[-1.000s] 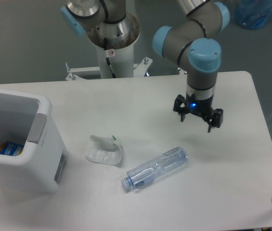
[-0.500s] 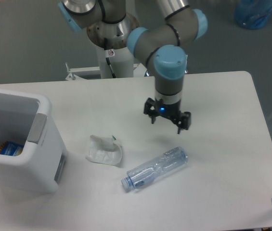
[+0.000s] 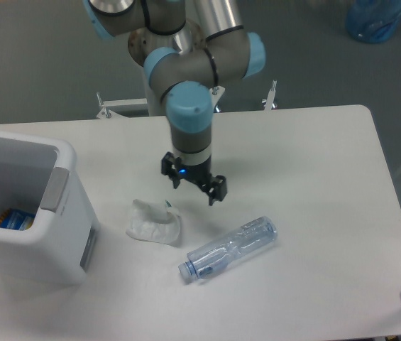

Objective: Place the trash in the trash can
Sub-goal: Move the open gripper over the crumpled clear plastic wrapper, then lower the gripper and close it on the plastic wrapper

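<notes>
— Camera view from above the table: what do you have in front of you?

— Me, hanging just left of frame centre with my gripper spread open and holding nothing. The tissue wad lies just below and to the left of my fingers, on the table. The bottle lies on its side at lower centre, cap end toward the lower left. The trash can fills the left edge of the frame; something blue and orange sits at its bottom, too small for me to name.

— Which piece is easier to grip?

— I judge the tissue. It looks crumpled, soft and nearly weightless, so it should squash between my fingers instead of slipping. I would close across its raised middle fold, not the thin flat edge, which might tear or slide out.

— And the bottle?

— Light too, it appears empty, but the clear plastic looks smooth and thin-walled. It may roll or dent. I would take it across the body at one of the ribbed waists, fingers at right angles to its long axis.

— Anything to watch at the bin?

— Its walls stand tall, so I reckon either piece needs lifting well clear of the rim.
</notes>
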Robot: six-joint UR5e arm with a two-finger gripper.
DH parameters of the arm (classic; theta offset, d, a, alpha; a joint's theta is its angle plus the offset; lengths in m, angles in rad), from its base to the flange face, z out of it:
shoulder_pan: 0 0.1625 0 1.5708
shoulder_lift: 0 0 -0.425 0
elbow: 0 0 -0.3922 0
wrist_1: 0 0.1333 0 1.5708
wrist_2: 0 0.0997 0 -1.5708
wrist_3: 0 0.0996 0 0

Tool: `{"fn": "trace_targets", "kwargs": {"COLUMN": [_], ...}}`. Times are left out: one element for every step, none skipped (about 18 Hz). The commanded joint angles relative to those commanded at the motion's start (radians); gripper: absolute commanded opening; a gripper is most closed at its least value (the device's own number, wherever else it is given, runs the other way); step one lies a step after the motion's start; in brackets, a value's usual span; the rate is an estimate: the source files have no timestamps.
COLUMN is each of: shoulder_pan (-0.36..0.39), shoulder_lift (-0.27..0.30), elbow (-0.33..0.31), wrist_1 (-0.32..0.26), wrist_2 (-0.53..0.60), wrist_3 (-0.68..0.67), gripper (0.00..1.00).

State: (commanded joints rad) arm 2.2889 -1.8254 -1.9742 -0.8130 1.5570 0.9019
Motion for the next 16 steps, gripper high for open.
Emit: {"fn": "trace_targets", "kwargs": {"shoulder_pan": [-0.011,-0.020,-0.025,-0.026,-0.038,-0.048,-0.051,-0.052,-0.064,-0.078,-0.081,-0.081,-0.081,-0.081,-0.080,-0.080], "shoulder_lift": [-0.002,-0.008,-0.020,-0.029,-0.038,-0.050,-0.063,-0.077,-0.089,-0.100,-0.107,-0.110,-0.110,-0.110,-0.107,-0.106], "elbow": [0.006,0.012,0.015,0.015,0.014,0.012,0.015,0.021,0.025,0.026,0.028,0.028,0.026,0.026,0.026,0.026], "wrist_1": [0.002,0.002,0.005,0.006,0.006,0.009,0.011,0.011,0.011,0.011,0.011,0.009,0.008,0.008,0.006,0.005], "wrist_2": [-0.002,-0.002,-0.002,-0.002,-0.002,-0.002,-0.002,-0.002,-0.002,0.000,0.000,0.000,0.000,0.000,0.000,-0.002], "wrist_3": [0.005,0.021,0.035,0.038,0.038,0.038,0.038,0.038,0.038,0.037,0.035,0.035,0.032,0.029,0.031,0.031], "gripper": [1.00,1.00,1.00,1.00,1.00,1.00,1.00,1.00,1.00,0.99,0.79,0.56,0.35,0.18,0.06,0.00]}}
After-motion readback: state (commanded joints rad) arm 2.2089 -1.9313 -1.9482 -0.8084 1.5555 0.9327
